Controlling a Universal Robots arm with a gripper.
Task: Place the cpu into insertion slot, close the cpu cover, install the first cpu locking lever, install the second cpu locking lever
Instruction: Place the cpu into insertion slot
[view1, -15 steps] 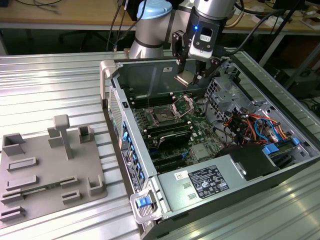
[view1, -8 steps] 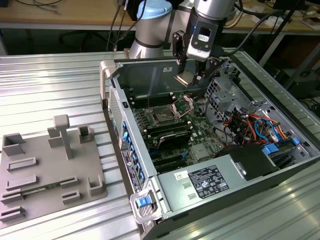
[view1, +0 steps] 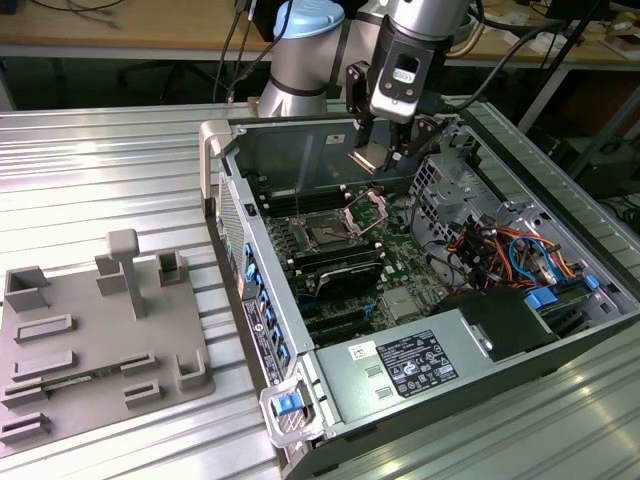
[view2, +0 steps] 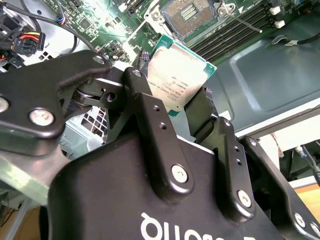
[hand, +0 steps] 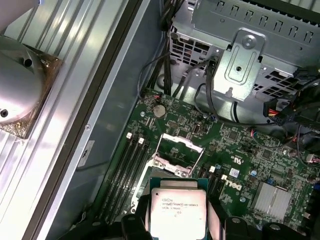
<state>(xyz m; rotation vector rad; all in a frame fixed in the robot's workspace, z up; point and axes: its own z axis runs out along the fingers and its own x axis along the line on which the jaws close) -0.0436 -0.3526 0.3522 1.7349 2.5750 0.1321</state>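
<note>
- cpu (view1: 368, 155) is gripped by two opposite edges in my claw (view1: 385, 150), I think to keep its contact side untouched
- insertion slot (view1: 328, 235) lies at 7 o'clock from the cpu in the exterior view, well apart
- cpu cover (view1: 365, 210) stands raised at 2 o'clock of the slot, so the socket stays free

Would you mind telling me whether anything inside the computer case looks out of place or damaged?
Nothing stands out. The gripper holds the cpu by its edges above the board. The cover stands raised and the slot lies bare, with no damage that I can see.
</note>
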